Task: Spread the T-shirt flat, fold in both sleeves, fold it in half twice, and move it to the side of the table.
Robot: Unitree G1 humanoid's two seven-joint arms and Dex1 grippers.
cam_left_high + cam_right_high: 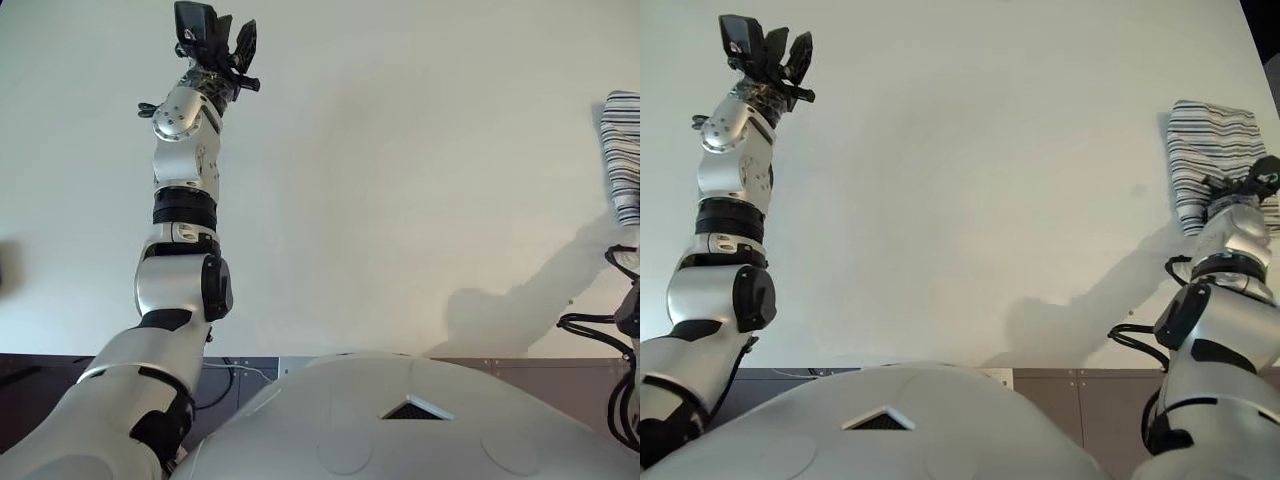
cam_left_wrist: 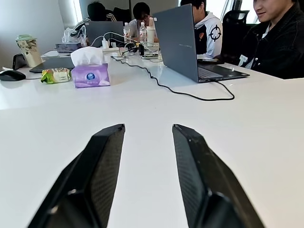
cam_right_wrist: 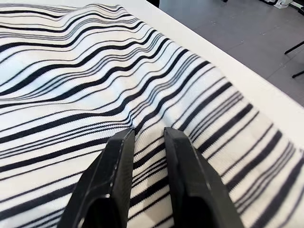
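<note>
Where T-shirt [image 1: 1210, 150] lies folded, R end effector [image 3: 148, 130] is just above it

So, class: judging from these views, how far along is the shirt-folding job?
Done: the shirt lies folded in a compact bundle at the table's right edge. In hand: nothing; the right hand seems to have let go of its fabric. The left hand is open over bare table. Left: probably just backing away.
</note>
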